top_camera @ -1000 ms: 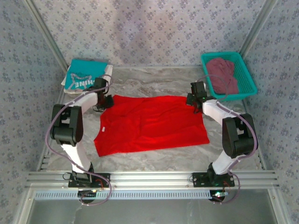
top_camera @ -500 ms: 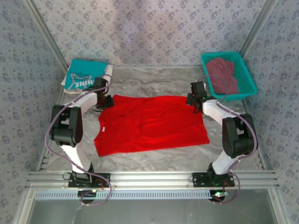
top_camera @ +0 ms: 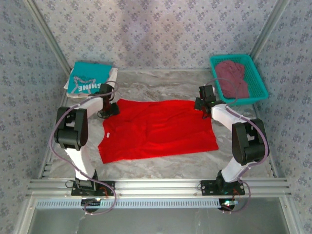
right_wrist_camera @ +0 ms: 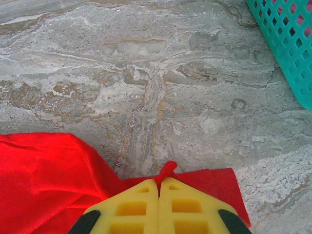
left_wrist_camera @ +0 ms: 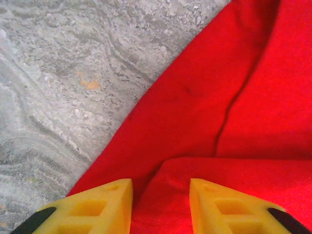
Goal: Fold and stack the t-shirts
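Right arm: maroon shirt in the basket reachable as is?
Probably not yet: the right tool is shut on a corner of the red shirt. The maroon shirt lies close by in the basket, nothing between.

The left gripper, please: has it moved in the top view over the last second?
Yes: the left gripper has drawn back slightly toward its own base, away from the folded teal t-shirt behind it.

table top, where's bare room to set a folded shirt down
Widest bare table: the far strip between the red t-shirt and the back wall, from the teal SHINE t-shirt to the basket. A narrower strip runs between its near hem and the rail. Crowded: both far corners of the red t-shirt, where the left gripper and right gripper sit.
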